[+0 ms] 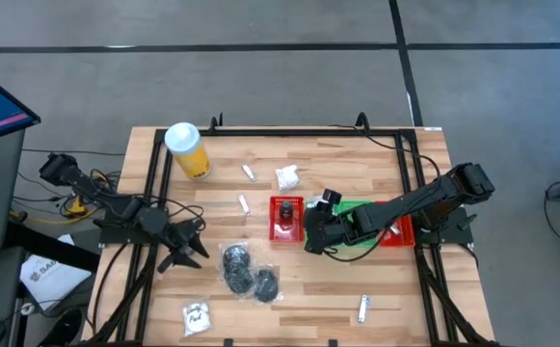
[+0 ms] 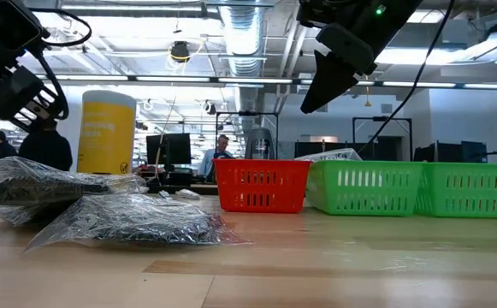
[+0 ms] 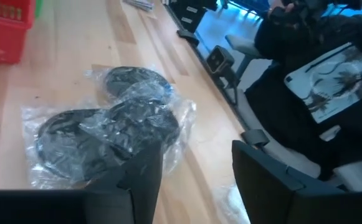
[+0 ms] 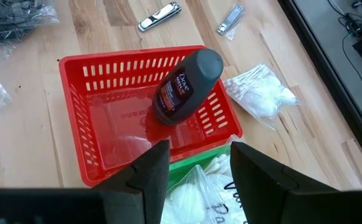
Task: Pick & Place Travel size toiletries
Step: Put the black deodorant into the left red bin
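Two clear bags of black round pieces (image 1: pixel 248 271) (image 3: pixel 106 130) lie flat on the wooden table, just ahead of my left gripper (image 1: pixel 195 241) (image 3: pixel 196 152), which is open and holds nothing. A white sachet (image 1: pixel 286 176) (image 4: pixel 261 93) lies beyond the red tray (image 1: pixel 286 218) (image 4: pixel 75 112). A dark bottle (image 4: pixel 184 87) stands upright in that tray. My right gripper (image 1: pixel 310 234) (image 4: pixel 199 146) hovers open and empty above the green tray. Another white sachet (image 1: pixel 196 316) lies at the near left.
A yellow cylinder with a white lid (image 1: pixel 188 149) stands at the far left. A green tray (image 1: pixel 366 214) (image 4: pixel 193 165) holding a white bag adjoins the red one. Small metal clippers (image 4: pixel 159 17) (image 1: pixel 363 308) lie scattered. A person sits beyond the table's near edge in the left wrist view.
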You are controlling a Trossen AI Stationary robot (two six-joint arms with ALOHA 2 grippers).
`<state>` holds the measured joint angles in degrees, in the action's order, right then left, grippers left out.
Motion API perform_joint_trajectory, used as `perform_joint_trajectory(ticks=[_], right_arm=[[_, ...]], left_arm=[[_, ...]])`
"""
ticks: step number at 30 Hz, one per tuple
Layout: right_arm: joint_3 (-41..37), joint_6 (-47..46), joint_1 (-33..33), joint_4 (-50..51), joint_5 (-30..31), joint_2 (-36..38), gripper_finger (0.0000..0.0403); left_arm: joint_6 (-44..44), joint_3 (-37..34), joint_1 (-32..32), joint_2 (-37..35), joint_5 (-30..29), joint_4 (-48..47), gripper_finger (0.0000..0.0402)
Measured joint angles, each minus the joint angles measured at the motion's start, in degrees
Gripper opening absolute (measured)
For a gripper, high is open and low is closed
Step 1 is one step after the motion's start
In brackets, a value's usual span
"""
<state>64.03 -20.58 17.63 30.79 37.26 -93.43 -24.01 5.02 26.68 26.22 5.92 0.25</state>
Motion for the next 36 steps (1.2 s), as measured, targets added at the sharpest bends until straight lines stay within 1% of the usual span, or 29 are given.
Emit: perform_joint_trajectory(ticks=[9,15,18,20,25,29,33,36], right_arm=[[0.0,0.0,0.0,0.0,0.0,0.0,0.0159],[0.0,0.0,0.0,-0.1,0.0,0.0,0.0159],[0.0,0.0,0.0,-0.6,0.0,0.0,0.0159],[0.0,0.0,-0.1,-1.1,0.0,0.0,0.0159],[0.0,0.2,-0.1,-1.4,0.0,0.0,0.0159],[0.0,0.2,-0.1,-1.4,0.0,0.0,0.0159],[0.0,0.2,-0.2,-1.4,0.0,0.0,0.0159],[0.0,0.2,-0.2,-1.5,0.0,0.0,0.0159]], left_arm=[[1.2,0.0,0.0,0.0,-1.7,-1.4,0.016],[2.1,0.0,-0.1,0.0,-2.1,-1.5,0.0159],[2.5,0.4,-0.1,-0.1,-4.0,-1.6,0.0159],[3.0,0.8,-0.1,-0.1,-4.3,-1.3,0.0159],[2.7,0.9,-0.1,-0.3,-4.2,-1.9,0.016],[-0.3,0.9,-0.1,-0.5,-3.9,-5.2,0.0154],[0.1,1.3,-0.1,-2.0,-2.6,-5.7,0.0146],[2.3,1.4,-0.1,-3.8,-2.9,-5.4,0.0142]])
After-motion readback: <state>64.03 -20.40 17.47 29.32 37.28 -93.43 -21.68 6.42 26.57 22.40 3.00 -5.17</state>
